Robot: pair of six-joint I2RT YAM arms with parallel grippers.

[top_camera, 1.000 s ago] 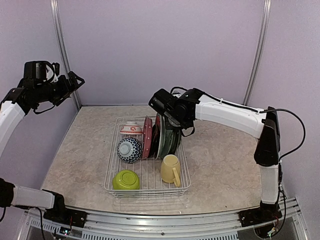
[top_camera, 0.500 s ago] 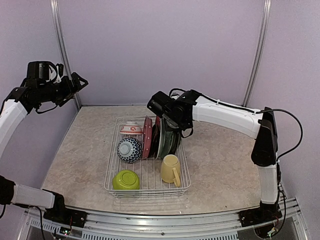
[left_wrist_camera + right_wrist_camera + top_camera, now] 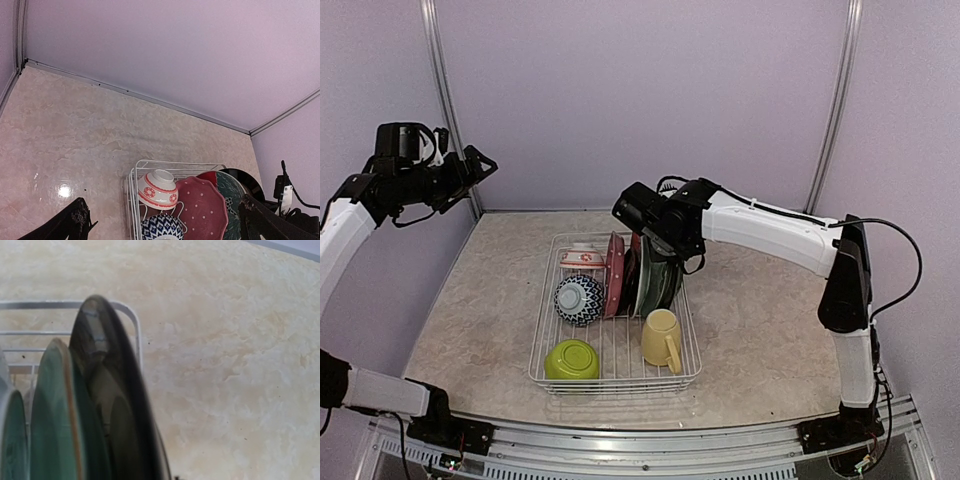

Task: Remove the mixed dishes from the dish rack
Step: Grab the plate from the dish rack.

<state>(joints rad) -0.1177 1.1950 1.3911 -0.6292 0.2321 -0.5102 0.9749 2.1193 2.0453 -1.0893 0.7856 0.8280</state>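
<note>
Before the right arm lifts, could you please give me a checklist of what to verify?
1. Right gripper shut over the standing plates: ok.
2. Outermost dark plate actually pinched: cannot tell, fingers hidden.
3. That plate standing on edge in the dish rack: ok.
4. Left gripper open, raised well away from the rack: ok.
5. Bare table right of the rack for a set-down: ok.

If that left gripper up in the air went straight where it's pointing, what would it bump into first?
From the left gripper, probably the back wall beyond the dish rack, though depth is unclear.
</note>
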